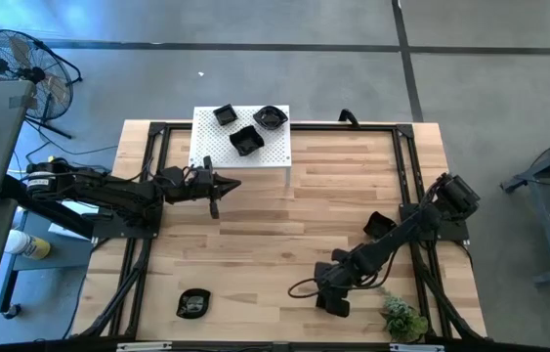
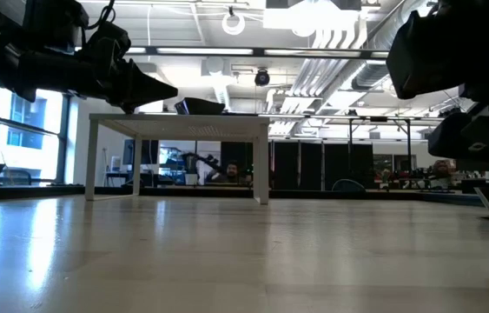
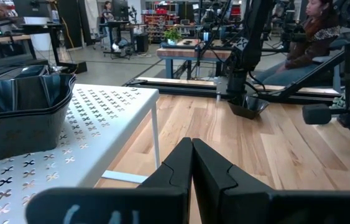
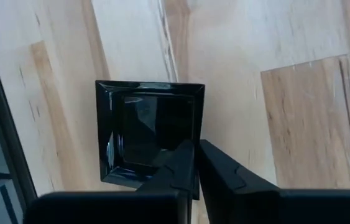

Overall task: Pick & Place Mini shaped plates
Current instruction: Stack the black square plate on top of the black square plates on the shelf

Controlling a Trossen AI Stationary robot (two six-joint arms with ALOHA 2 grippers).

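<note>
Plates are split between tabletop and platform. At six o'clock, the right claw (image 4: 193, 163) is seen closed over a square plate (image 4: 143, 127), its rim seemingly pinched. Another plate (image 1: 193, 303) lies at seven. At twelve, three plates (image 1: 247, 140) rest on the white platform (image 1: 275, 154); beside it the left claw (image 1: 218, 186) waits, closed and empty.

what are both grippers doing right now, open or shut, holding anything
left gripper: shut, empty, beside the white platform.
right gripper: shut on the square plate rim.

No legible text or labels.
</note>
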